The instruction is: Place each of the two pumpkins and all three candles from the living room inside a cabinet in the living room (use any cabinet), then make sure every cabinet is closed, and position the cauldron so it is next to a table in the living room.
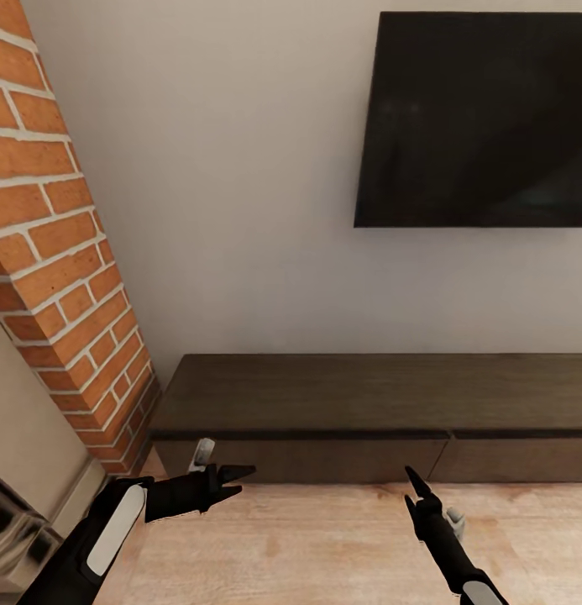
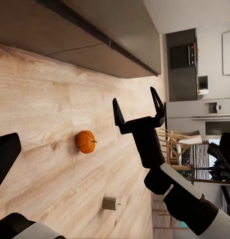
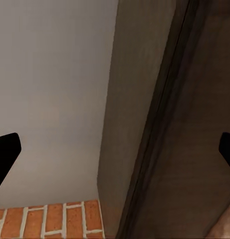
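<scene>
- Head view takes in a pale wall [image 1: 240, 168] with a big dark television [image 1: 479, 118] mounted on it toward the right, and a slanting red brick column [image 1: 55, 252] running down the left side.
- Under the television, the cabinet [image 1: 366, 391] stretches long and low along the wall, dark brown, its plain drawer fronts flush and shut, with a thin seam between two of them at the right.
- Light wooden floor [image 1: 324, 546] spreads in front of the cabinet, and both arms reach out low over it.
- Left end effector [image 1: 238, 482] points sideways toward the right, close to the cabinet's front at its left end; its two dark fingers sit wide apart and carry nothing.
- Right end effector [image 1: 412, 491] points up toward the cabinet front, near the drawer seam; in the left wrist view [image 2: 137, 107] its fingers stand spread wide apart with nothing between them.
- One pumpkin [image 2: 85, 141] lies on the floor in the left wrist view, orange and ribbed, out in front of the cabinet and apart from both end effectors.
- One candle [image 2: 109, 202], a short tan stub, stands upright on the floor, farther from the cabinet than the pumpkin.
</scene>
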